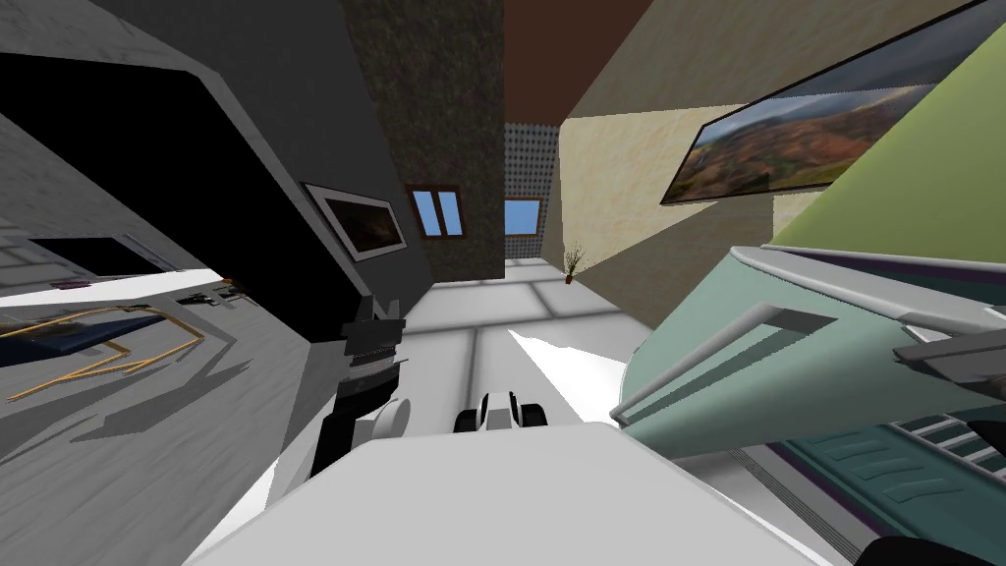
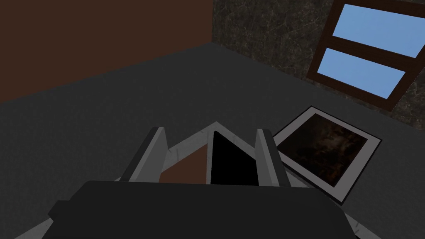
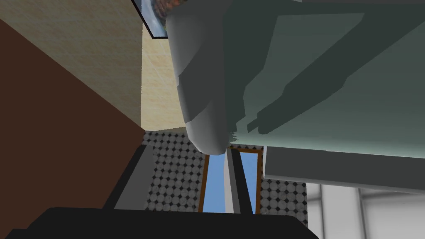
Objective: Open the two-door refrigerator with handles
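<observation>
Right gripper (image 3: 186, 147) at door's top rim, door (image 1: 747, 393) ajar

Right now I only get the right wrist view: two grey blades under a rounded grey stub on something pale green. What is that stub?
Observer: The head view shows it as one end of the long grey rim that runs along the top of the pale green refrigerator door.
Visitor: Is the other hand helping?
Observer: No. The left gripper is up by the dark wall on the robot's left, apart from the refrigerator door, fingers open on nothing.
</observation>
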{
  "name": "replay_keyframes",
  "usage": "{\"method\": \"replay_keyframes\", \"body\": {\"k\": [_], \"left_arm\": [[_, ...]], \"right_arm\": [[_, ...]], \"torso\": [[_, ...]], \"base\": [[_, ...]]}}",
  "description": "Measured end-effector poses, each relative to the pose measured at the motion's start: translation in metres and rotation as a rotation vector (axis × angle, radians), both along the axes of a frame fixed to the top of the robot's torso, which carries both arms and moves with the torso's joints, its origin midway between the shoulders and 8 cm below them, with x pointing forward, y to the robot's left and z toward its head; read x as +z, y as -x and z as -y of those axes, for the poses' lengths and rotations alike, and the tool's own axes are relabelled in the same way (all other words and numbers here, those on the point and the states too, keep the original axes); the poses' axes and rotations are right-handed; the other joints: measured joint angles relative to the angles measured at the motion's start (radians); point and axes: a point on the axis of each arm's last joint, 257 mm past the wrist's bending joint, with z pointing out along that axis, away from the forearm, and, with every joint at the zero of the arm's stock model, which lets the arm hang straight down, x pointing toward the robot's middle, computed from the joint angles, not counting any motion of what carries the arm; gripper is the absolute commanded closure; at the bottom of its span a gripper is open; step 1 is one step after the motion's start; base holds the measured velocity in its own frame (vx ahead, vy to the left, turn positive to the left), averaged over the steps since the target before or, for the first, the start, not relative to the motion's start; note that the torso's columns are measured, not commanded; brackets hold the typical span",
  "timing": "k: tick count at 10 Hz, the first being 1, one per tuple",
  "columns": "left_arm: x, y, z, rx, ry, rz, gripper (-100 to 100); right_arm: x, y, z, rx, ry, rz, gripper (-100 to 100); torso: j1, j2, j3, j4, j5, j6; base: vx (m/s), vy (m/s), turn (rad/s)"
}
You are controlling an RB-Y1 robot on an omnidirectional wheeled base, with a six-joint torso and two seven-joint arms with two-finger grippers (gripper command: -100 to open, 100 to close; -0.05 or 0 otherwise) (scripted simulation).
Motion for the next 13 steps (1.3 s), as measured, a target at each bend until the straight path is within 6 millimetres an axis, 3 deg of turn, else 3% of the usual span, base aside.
{"method": "replay_keyframes", "body": {"k": [5, 13], "left_arm": [[0.000, 0.000, 0.000, 0.000, 0.000, 0.000, 0], [0.000, 0.000, 0.000, 0.000, 0.000, 0.000, 0]], "right_arm": [[0.007, 0.031, 0.017, -0.097, 0.015, 0.009, 100], [-0.004, 0.081, 0.047, -0.235, -0.007, -0.007, 100]], "torso": [[0.014, 0.009, 0.007, 0.003, 0.004, 0.007], [0.003, 0.004, 0.003, 0.000, 0.001, 0.004]], "base": [[0.234, 0.146, -0.004], [0.223, 0.073, 0.008]]}}
